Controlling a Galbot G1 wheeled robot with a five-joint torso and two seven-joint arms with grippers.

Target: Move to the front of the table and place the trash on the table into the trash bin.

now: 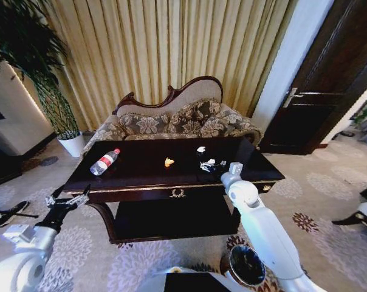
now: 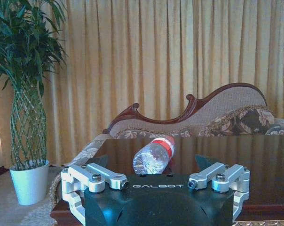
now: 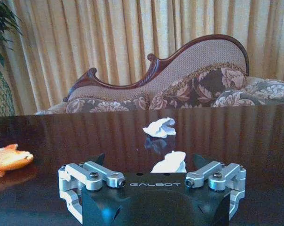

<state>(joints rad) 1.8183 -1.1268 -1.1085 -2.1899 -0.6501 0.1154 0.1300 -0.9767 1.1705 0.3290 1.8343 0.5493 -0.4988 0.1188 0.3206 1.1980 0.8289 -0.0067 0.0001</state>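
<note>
The dark glossy table [image 1: 141, 182] stands in front of me. A clear bottle [image 1: 104, 162] with a red cap lies on its left part. An orange scrap [image 1: 168, 162] sits mid-table, and two white crumpled scraps [image 1: 201, 149] [image 1: 208, 164] lie to the right. My right gripper [image 1: 214, 165] hovers open over the table's right part. The nearer white scrap [image 3: 170, 162] lies just ahead between its spread fingers, and the farther scrap [image 3: 159, 127] lies beyond. My left gripper [image 1: 70, 198] is open off the table's front left corner, facing the bottle [image 2: 153, 155]. The trash bin [image 1: 247, 266] stands on the floor by my right arm.
A floral sofa [image 1: 177, 121] with a carved back stands behind the table, before tan curtains. A plant in a white pot [image 1: 71, 143] is at the back left. A dark door [image 1: 320, 91] is on the right. Patterned carpet surrounds the table.
</note>
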